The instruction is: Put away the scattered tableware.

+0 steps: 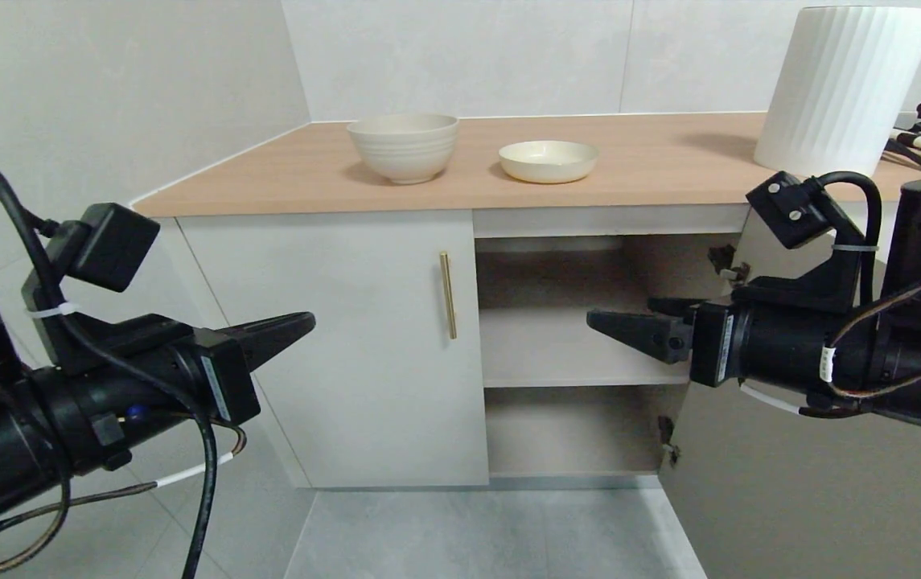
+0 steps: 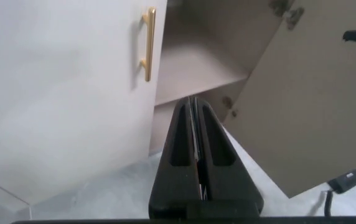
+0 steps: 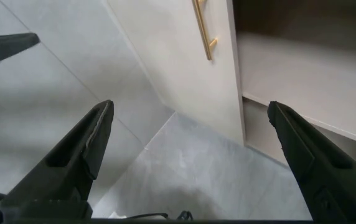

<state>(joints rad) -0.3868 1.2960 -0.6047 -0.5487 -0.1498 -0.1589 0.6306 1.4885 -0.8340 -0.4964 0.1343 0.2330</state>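
Head view: a low white cabinet point(image 1: 347, 346) stands against the tiled wall under a light wooden countertop point(image 1: 669, 161). Its left door is closed. Its right door point(image 1: 790, 498) is swung wide open, exposing one pale inner shelf point(image 1: 557, 346) with a lower compartment beneath it. A tall white ribbed cylinder point(image 1: 842, 84) stands at the right end of the countertop.

The left gripper point(image 1: 299, 323) hangs in front of the closed door, below counter level. The left wrist view shows its fingers pressed together, holding nothing. The right gripper point(image 1: 601, 322) is level with the shelf at the open compartment. The right wrist view shows its fingers spread wide apart, also empty.

The large beige ribbed bowl point(image 1: 403, 146) sits on the countertop above the closed door. The small cream shallow dish point(image 1: 548, 161) rests just beside it, towards the cylinder, not touching. A slim brass bar handle point(image 1: 447, 294) runs upright along the closed door's inner edge.
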